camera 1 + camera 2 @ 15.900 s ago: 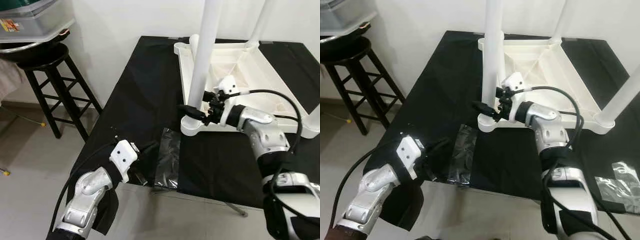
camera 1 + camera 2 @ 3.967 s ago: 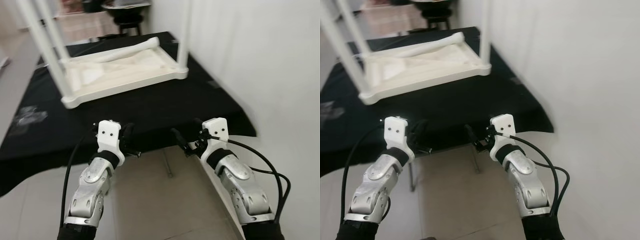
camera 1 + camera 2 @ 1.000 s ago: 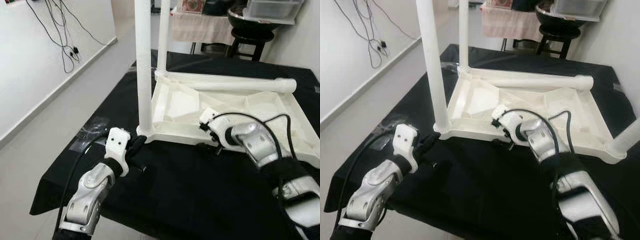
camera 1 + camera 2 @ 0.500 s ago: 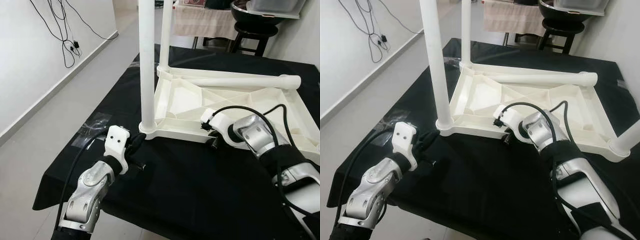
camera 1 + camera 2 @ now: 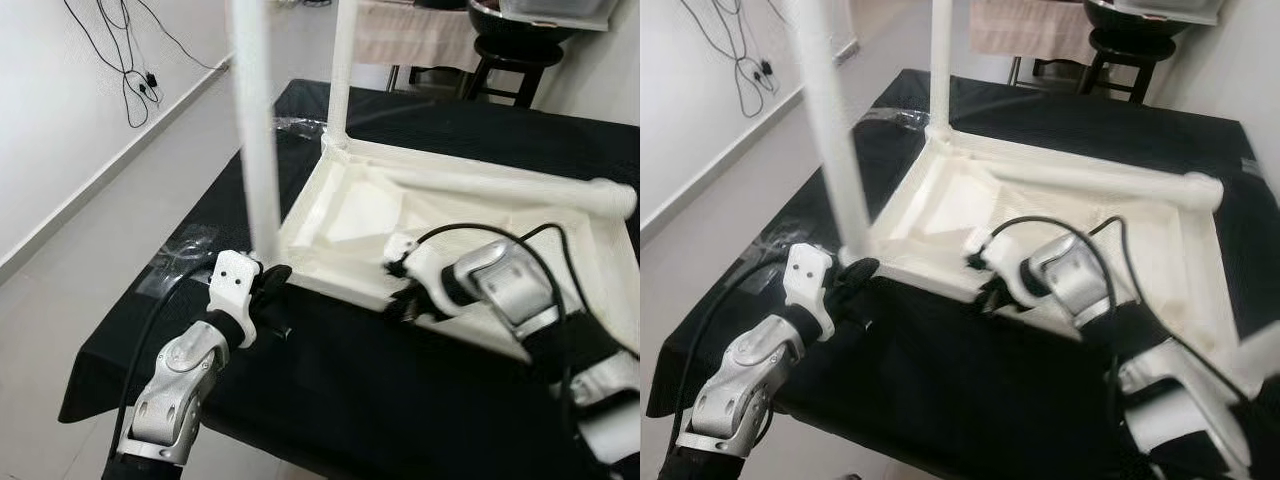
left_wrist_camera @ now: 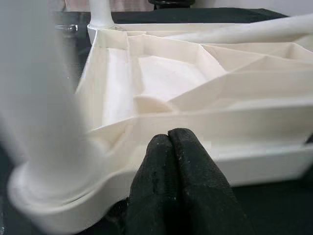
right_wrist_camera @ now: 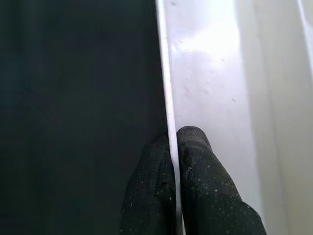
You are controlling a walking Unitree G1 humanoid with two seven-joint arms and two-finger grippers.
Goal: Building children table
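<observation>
I see the worktop [image 5: 420,390] under a black cloth, and on it the white children's table [image 5: 345,215] lies upside down with its legs pointing up. One leg [image 5: 252,130] stands blurred at the near-left corner, another leg [image 5: 343,70] at the far-left corner, and a loose leg [image 5: 500,187] lies across the underside along the far edge. My right tool [image 7: 175,142] is pinched on the table's near rim, one finger on each side of the thin edge. My left tool [image 6: 168,139] sits just in front of the near-left corner, fingers pressed together with nothing between them. A black stool [image 5: 520,45] stands beyond the worktop. I can read no labels or writing anywhere.
</observation>
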